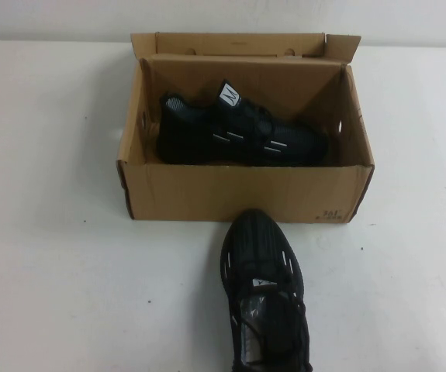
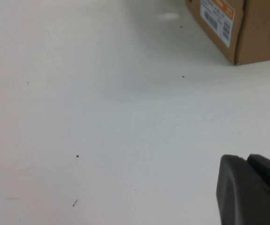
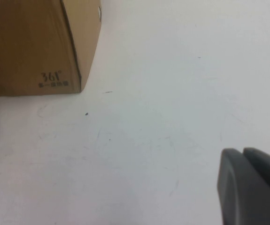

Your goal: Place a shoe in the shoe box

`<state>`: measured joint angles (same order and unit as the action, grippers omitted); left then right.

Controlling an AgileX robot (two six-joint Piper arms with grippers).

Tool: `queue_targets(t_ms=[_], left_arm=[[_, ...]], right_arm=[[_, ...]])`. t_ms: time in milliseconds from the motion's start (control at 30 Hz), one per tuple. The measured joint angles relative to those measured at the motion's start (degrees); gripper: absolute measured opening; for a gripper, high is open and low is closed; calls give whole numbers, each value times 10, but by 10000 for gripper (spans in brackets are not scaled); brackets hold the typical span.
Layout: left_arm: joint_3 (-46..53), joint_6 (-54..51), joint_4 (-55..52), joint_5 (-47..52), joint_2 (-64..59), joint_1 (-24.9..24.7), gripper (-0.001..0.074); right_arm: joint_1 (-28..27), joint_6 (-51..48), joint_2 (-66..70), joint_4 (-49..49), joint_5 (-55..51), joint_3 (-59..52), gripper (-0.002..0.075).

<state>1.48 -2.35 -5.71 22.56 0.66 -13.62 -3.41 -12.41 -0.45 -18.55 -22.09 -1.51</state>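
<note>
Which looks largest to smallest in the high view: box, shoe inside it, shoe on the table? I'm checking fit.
1. Shoe box, clearly largest.
2-3. The shoe on the table and the shoe in the box look alike; the nearer one is cut off, so no ranking.
Both grippers sit out of this view, shut.

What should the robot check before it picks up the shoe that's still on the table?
1. Shoe box open: ok.
2. Room inside beside the shoe in the box: cannot tell.
3. Shoe on the table uncovered, toe pointing at the box: ok.
4. Left pincer shut over bare table, holding nothing: not ok for grabbing.
5. Right pincer shut, over bare table, holding nothing: not ok for grabbing.
</note>
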Motion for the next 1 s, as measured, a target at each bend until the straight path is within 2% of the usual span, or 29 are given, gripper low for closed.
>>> queue_targets(t_ms=[200, 333, 500, 833, 1000], left_arm=[[0, 0, 0, -6, 0, 0, 0], [0, 0, 0, -44, 0, 0, 0], [0, 0, -4, -140, 0, 0, 0], [0, 0, -6, -420, 0, 0, 0], [0, 0, -9, -467, 0, 0, -1]], right_arm=[[0, 0, 0, 0, 12, -1, -17], [0, 0, 0, 0, 70, -1, -17], [0, 0, 0, -1, 202, -1, -17], [0, 0, 0, -10, 570, -1, -17], [0, 1, -2, -12, 654, -1, -17]])
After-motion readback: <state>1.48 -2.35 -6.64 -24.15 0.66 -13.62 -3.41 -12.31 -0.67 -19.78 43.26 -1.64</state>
